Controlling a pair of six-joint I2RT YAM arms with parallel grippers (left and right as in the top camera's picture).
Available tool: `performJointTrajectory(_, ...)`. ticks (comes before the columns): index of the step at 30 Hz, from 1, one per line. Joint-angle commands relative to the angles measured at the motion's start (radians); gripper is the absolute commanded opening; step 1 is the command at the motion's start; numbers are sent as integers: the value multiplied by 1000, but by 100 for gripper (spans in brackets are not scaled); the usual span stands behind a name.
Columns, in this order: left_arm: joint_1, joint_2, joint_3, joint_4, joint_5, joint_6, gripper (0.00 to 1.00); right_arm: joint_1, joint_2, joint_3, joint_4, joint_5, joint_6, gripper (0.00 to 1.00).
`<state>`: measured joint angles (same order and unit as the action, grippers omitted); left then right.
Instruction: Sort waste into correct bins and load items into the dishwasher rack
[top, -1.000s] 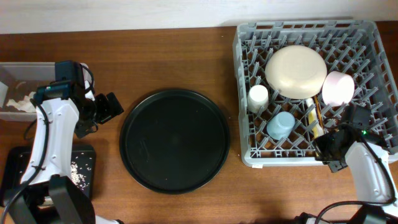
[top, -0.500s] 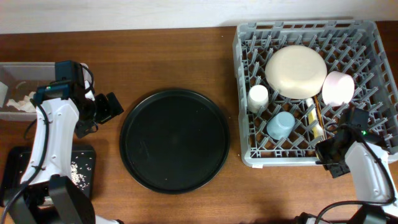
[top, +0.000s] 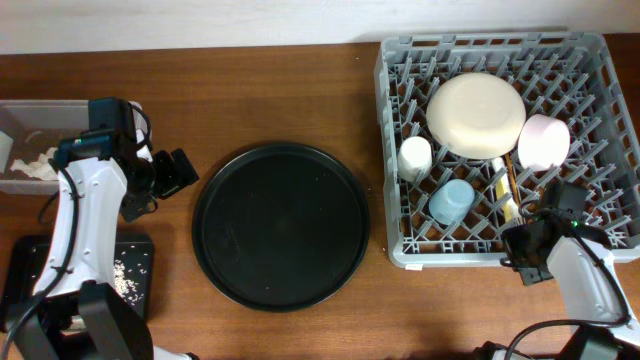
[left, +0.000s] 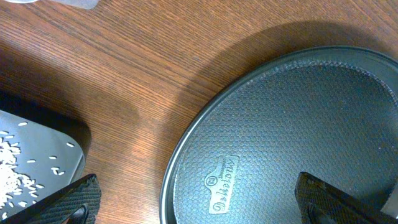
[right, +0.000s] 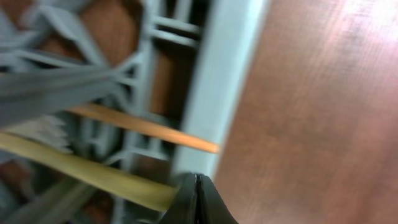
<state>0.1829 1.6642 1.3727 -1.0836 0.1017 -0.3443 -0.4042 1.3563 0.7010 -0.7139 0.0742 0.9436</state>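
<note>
Along the right edge of the table (top: 300, 90) stands the dishwasher rack (top: 383, 120), with the cream plate (top: 475, 113), the pink bowl (top: 543, 140), the white cup (top: 415, 156) and the light blue cup (top: 451, 200) sitting among its pegs. The right gripper (top: 522, 248) hangs right over the rack's front wall. Its jaws are pressed together with nothing between them. From the right wrist, the closed fingertips (right: 189, 202) point at that grey wall. Behind the wall, the yellow knife (right: 93, 175) and the wooden stick (right: 143, 126) lie inside the rack, and the stick's tip reaches the wall.

The left gripper (top: 162, 185) hovers between the clear tub (top: 20, 115) and the round black tray (top: 281, 225), its jaws spread wide and empty. White napkins (top: 35, 165) lie in the tub. Near the table's front left corner, the shallow black tray (top: 140, 245) holds scattered rice grains (top: 125, 275).
</note>
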Motion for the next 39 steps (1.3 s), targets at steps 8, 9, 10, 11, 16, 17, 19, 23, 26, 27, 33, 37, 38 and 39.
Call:
performJointTrajectory(8,1,-8,7,-1,6,-2,99,-2,-55,5,43,-37,-53,4)
performJointTrajectory(9,1,-8,7,-1,6,-2,99,-2,-87,5,35,-36,-55,4)
performJointTrajectory(10,1,-8,7,-1,6,-2,99,-2,-126,5,14,-25,-56,4)
performJointTrajectory(11,1,-8,7,-1,6,-2,99,-2,-167,5,-12,9,-56,4)
performJointTrajectory(16,1,-8,7,-1,6,-2,99,-3,-172,4,-173,200,73,4)
performJointTrajectory(17,1,-8,7,-1,7,-2,99,-3,-147,4,-169,208,91,4)
performJointTrajectory(19,1,-8,7,-1,7,-2,99,-3,-99,4,-161,230,121,4)
performJointTrajectory(23,1,-8,7,-1,7,-2,99,-3,22,4,-72,219,135,4)
performJointTrajectory(26,1,-8,7,-1,6,-2,99,-3,31,4,-27,204,121,4)
performJointTrajectory(27,1,-8,7,-1,7,-2,99,-3,31,4,-9,194,100,4)
performJointTrajectory(33,1,-8,7,-1,6,-2,99,-3,31,4,55,134,55,4)
performJointTrajectory(37,1,-8,7,-1,6,-2,99,-3,31,4,94,99,11,4)
performJointTrajectory(38,1,-8,7,-1,6,-2,99,-3,31,4,114,90,-12,4)
performJointTrajectory(39,1,-8,7,-1,7,-2,99,-3,31,4,130,83,-24,4)
